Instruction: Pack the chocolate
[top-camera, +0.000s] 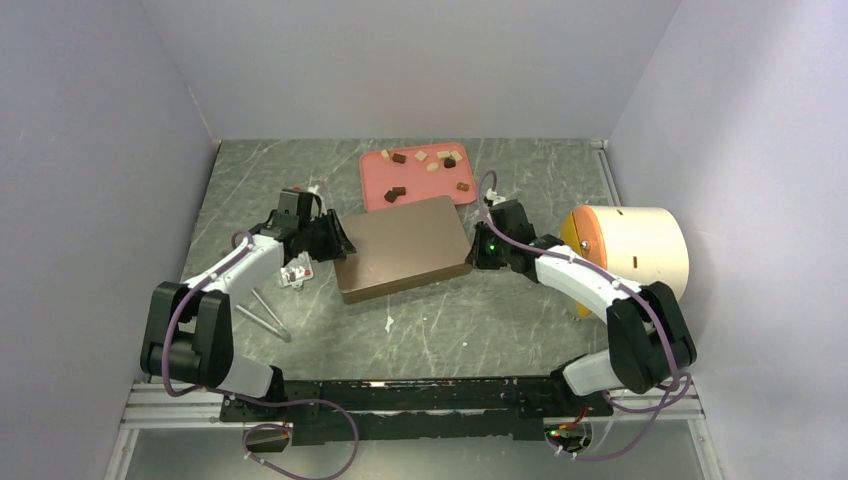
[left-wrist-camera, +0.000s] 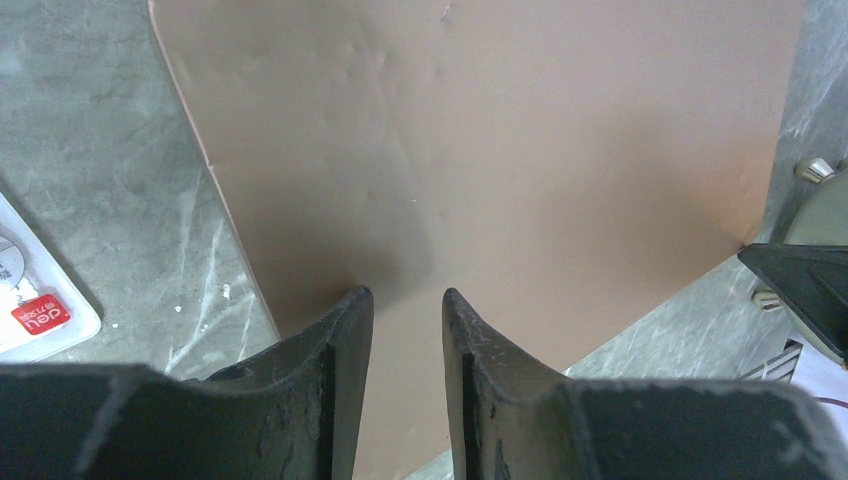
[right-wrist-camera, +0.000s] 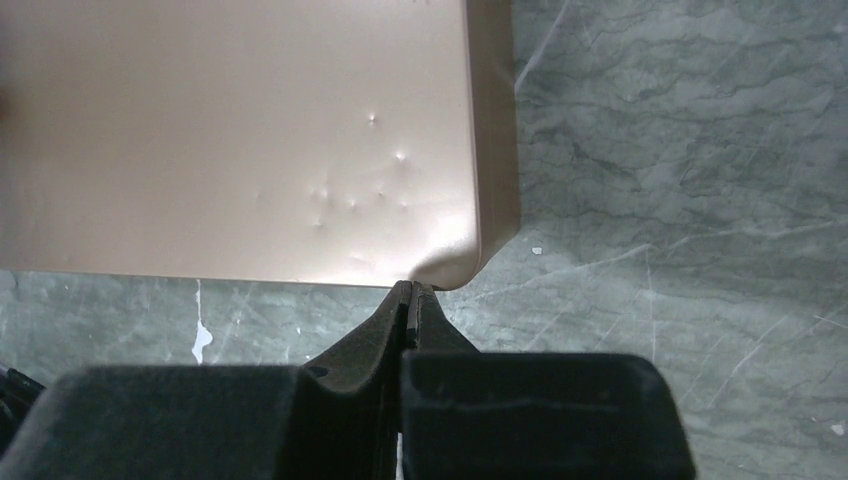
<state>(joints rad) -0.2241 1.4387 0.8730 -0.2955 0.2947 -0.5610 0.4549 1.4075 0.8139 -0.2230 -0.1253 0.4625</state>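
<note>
Chocolate (top-camera: 449, 160): small chunks scattered on the pink tray (top-camera: 378, 175), upper centre of the top view.
Brown box (top-camera: 400, 245): frame centre, lid apparently on, long axis running left to right, lying between tray and arm bases.
Bearing: the chocolate lies up-frame of both grippers, beyond the box; the right one looks slightly nearer.
Left gripper (left-wrist-camera: 408, 297): jaws narrowly parted, nothing between them, tips over the box's left end.
Right gripper (right-wrist-camera: 412, 288): fingers pressed together, empty, tip at the box's right corner.
Arms: both reach inward, elbows out.
</note>
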